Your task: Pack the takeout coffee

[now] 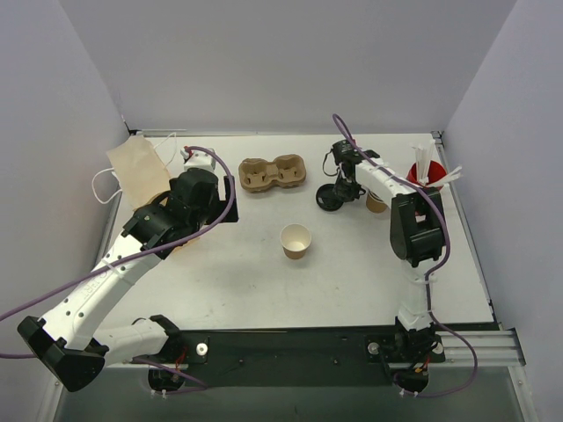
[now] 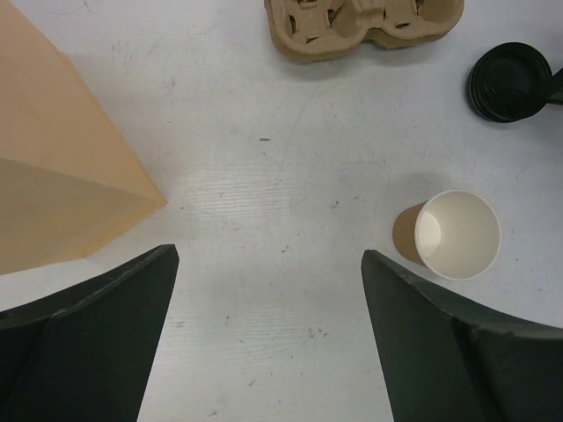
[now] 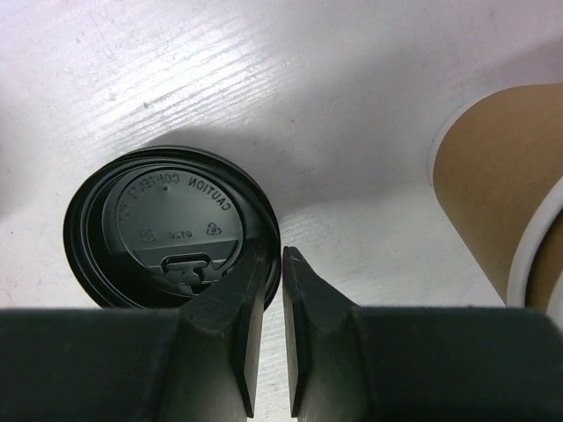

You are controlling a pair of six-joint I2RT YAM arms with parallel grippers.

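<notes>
The tan kraft paper cup (image 1: 296, 241) stands upright, open and lidless, mid-table; it also shows in the left wrist view (image 2: 457, 235). Its black lid (image 1: 331, 199) lies right of the carrier, underside up in the right wrist view (image 3: 167, 220). My right gripper (image 1: 339, 188) (image 3: 274, 255) is shut on the lid's right rim, one finger over the lid and one outside it. My left gripper (image 1: 229, 199) (image 2: 268, 255) is open wide and empty above bare table, left of the cup and beside the paper bag (image 1: 136, 171) (image 2: 53, 167).
A two-slot pulp cup carrier (image 1: 273, 173) (image 2: 365, 26) lies at the back centre. A stack of beige cups (image 1: 376, 202) (image 3: 484, 185) stands just right of the lid. A red cup with white sticks (image 1: 425, 174) stands at the back right.
</notes>
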